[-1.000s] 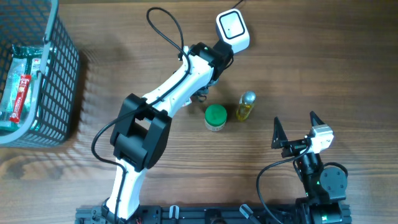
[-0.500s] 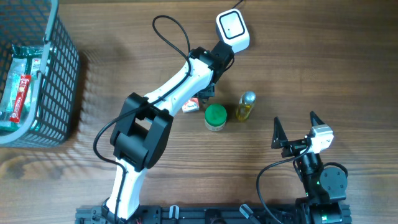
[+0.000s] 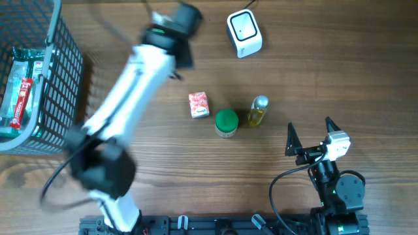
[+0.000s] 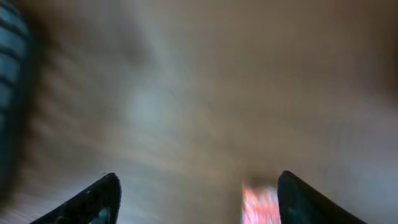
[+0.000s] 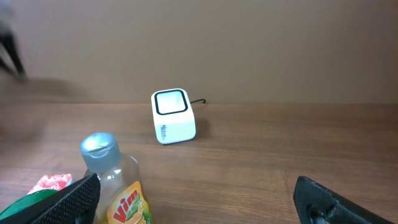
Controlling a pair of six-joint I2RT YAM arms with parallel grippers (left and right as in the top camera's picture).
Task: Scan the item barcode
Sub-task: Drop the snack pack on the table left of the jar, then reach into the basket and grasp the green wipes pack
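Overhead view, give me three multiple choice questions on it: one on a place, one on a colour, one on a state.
1. What sits between the red box and the bottle? A. jar B. scanner C. basket
2. What colour is the jar's lid? A. blue B. green C. white
3. How is the right claw? A. shut on the bottle B. shut on the box C. open and empty
Answers: 1 A, the jar stands in the row between them; 2 B, its lid shows green from above; 3 C, its fingers spread with nothing between them.
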